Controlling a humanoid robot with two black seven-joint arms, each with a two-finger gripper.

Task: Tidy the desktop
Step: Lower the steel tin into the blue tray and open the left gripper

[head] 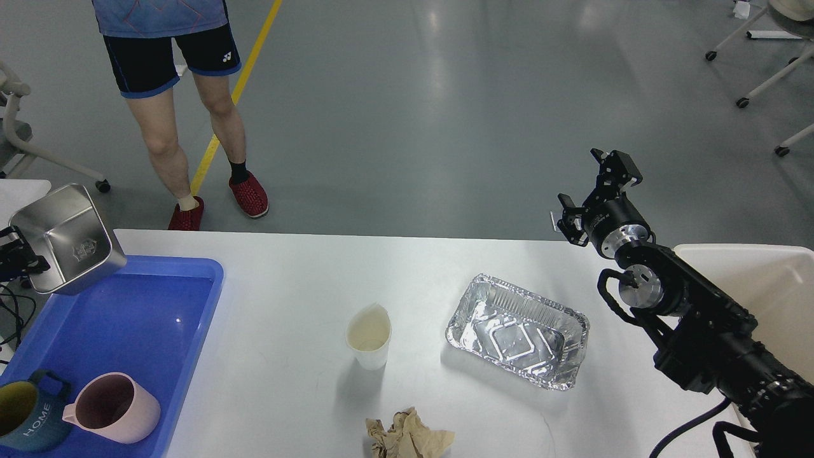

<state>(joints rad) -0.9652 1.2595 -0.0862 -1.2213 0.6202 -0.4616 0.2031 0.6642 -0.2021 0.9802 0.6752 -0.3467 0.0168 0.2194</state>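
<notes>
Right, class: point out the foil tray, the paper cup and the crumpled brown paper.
foil tray (516,331), head view, on its shiny inner floor.
paper cup (369,337), head view, on its inside wall.
crumpled brown paper (407,436), head view, on its creased middle.

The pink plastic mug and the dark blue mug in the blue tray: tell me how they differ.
The pink plastic mug is plain and stands upright, its mouth facing up; the dark blue mug carries white "HOME" lettering and looks upright too, partly cut off by the picture edge. The pink mug's inside is dusky pink; the blue mug's is yellowish. Both have handles and sit side by side at the near end of the blue plastic tray.
</notes>
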